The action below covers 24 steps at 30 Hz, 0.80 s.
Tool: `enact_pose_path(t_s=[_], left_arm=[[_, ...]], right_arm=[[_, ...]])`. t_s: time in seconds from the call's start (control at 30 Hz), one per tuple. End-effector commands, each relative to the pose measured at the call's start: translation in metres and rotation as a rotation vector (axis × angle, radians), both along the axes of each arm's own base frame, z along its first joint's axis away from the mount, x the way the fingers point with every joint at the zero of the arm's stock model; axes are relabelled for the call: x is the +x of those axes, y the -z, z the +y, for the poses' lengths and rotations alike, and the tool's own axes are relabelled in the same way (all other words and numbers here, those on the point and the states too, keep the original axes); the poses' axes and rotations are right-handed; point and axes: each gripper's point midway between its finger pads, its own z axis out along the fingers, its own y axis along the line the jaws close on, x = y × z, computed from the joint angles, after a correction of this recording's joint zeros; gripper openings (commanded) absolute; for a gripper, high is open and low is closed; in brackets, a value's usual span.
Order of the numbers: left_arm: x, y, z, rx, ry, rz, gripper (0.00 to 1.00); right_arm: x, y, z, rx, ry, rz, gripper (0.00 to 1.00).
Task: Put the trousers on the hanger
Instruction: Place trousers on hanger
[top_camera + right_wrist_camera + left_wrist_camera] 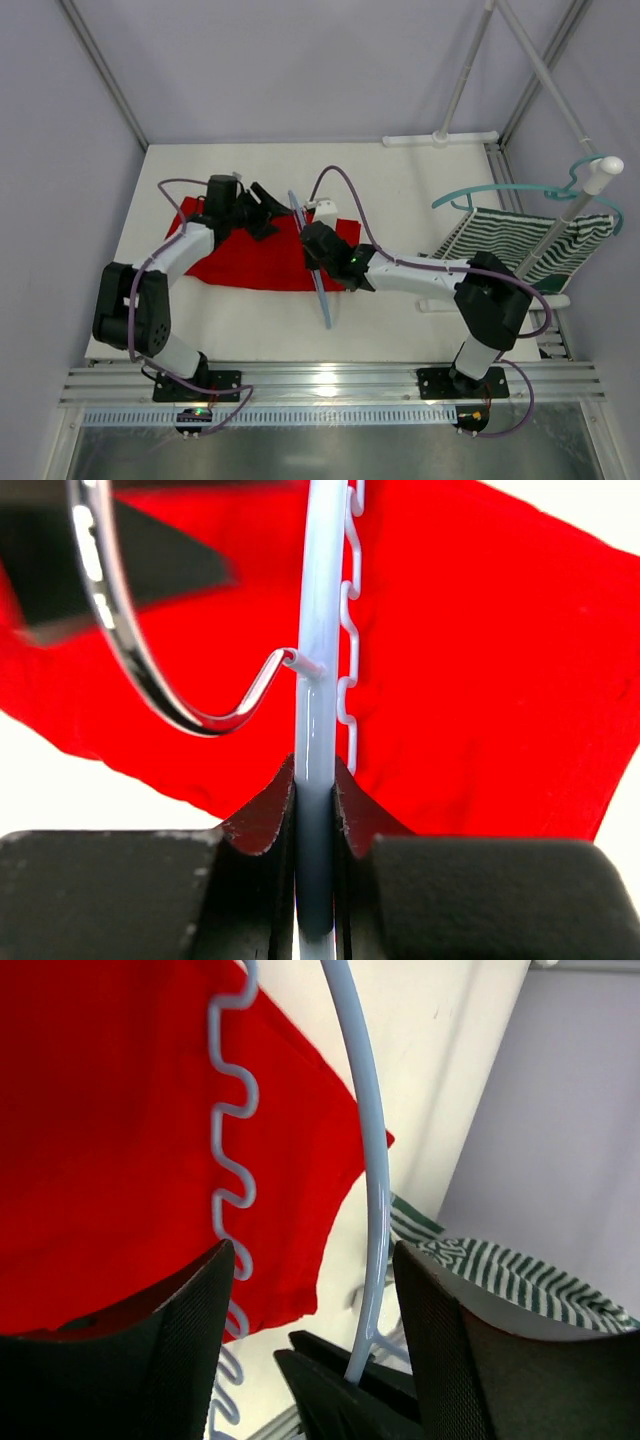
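Above red trousers [250, 266] on table [400, 185]: right pincer [315, 798] clamps hanger [318, 630]; left pincer [312, 1257] open.

The left tool [312, 1250] stands spread, framing the hanger [372, 1160] above the trousers [120, 1160].

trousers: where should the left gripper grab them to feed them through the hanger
Probably the trousers at their end edge beside the hanger, from above: they lie flat on the table, so only an edge can be pinched, and the right gripper holds the hanger upright there.
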Motion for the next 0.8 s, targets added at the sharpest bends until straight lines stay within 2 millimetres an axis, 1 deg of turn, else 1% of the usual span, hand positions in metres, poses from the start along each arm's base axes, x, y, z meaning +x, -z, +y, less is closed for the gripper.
enact_pose_path(t_s=[0.0,0.03,0.07,0.1,0.13,0.17,0.2,0.23,0.27,0.3,0.33,0.37,0.4,0.43,0.47,0.5,0.53,0.57,0.6,0.63,0.67,0.7,0.73,0.77], left_arm=[[0.002,-0.02,0.051,0.155,-0.066,-0.03,0.66],[0.006,-0.026,0.06,0.167,-0.077,-0.044,0.66],[0.005,-0.027,0.07,0.186,-0.093,-0.031,0.67],[0.01,-0.029,0.089,0.207,-0.134,-0.028,0.68],[0.013,-0.028,0.102,0.247,-0.139,-0.034,0.68],[0.015,-0.033,0.113,0.267,-0.144,-0.024,0.69],[0.02,-0.025,0.144,0.307,-0.186,0.01,0.7],[0.024,-0.022,0.17,0.407,-0.206,0.014,0.71],[0.026,-0.023,0.193,0.466,-0.239,0.035,0.72],[0.02,-0.013,0.228,0.49,-0.305,0.105,0.73],[0.017,-0.009,0.247,0.497,-0.337,0.125,0.73],[0.013,-0.004,0.265,0.501,-0.377,0.15,0.73],[0.007,0.002,0.296,0.497,-0.454,0.174,0.73],[0.002,0.01,0.31,0.496,-0.482,0.204,0.73],[-0.004,0.016,0.323,0.492,-0.511,0.233,0.73],[-0.012,0.025,0.34,0.47,-0.553,0.277,0.73],[-0.018,0.039,0.344,0.44,-0.556,0.327,0.73],[-0.022,0.046,0.348,0.426,-0.569,0.349,0.73],[-0.029,0.053,0.358,0.417,-0.604,0.371,0.73],[-0.036,0.066,0.357,0.396,-0.609,0.393,0.75],[-0.04,0.07,0.357,0.378,-0.616,0.395,0.76],[-0.047,0.077,0.359,0.363,-0.638,0.414,0.77],[-0.058,0.088,0.357,0.369,-0.647,0.45,0.79],[-0.062,0.093,0.357,0.374,-0.653,0.455,0.8]], right_arm=[[0.022,-0.055,-0.003,0.149,0.116,-0.103,0.04],[0.024,-0.058,0.001,0.16,0.122,-0.106,0.04],[0.027,-0.064,0.003,0.176,0.132,-0.111,0.04],[0.031,-0.074,0.008,0.196,0.145,-0.115,0.04],[0.034,-0.074,0.012,0.204,0.161,-0.108,0.04],[0.037,-0.077,0.016,0.241,0.179,-0.101,0.04],[0.041,-0.087,0.024,0.282,0.178,-0.111,0.04],[0.045,-0.089,0.033,0.324,0.179,-0.114,0.04],[0.046,-0.093,0.041,0.365,0.18,-0.105,0.04],[0.051,-0.105,0.049,0.412,0.181,-0.114,0.04],[0.053,-0.106,0.056,0.439,0.178,-0.111,0.04],[0.056,-0.099,0.063,0.465,0.184,-0.094,0.04],[0.059,-0.105,0.072,0.51,0.18,-0.094,0.04],[0.062,-0.103,0.078,0.533,0.179,-0.085,0.04],[0.065,-0.09,0.084,0.543,0.182,-0.066,0.04],[0.067,-0.09,0.09,0.589,0.188,-0.055,0.04],[0.068,-0.085,0.093,0.6,0.197,-0.043,0.04],[0.072,-0.067,0.093,0.582,0.215,-0.019,0.04],[0.074,-0.06,0.092,0.581,0.224,-0.007,0.04],[0.073,-0.051,0.091,0.575,0.227,0.008,0.04],[0.074,-0.041,0.087,0.557,0.235,0.014,0.04],[0.076,-0.022,0.074,0.519,0.263,0.028,0.04],[0.077,-0.014,0.065,0.5,0.278,0.03,0.04],[0.078,-0.006,0.057,0.482,0.284,0.037,0.04]])
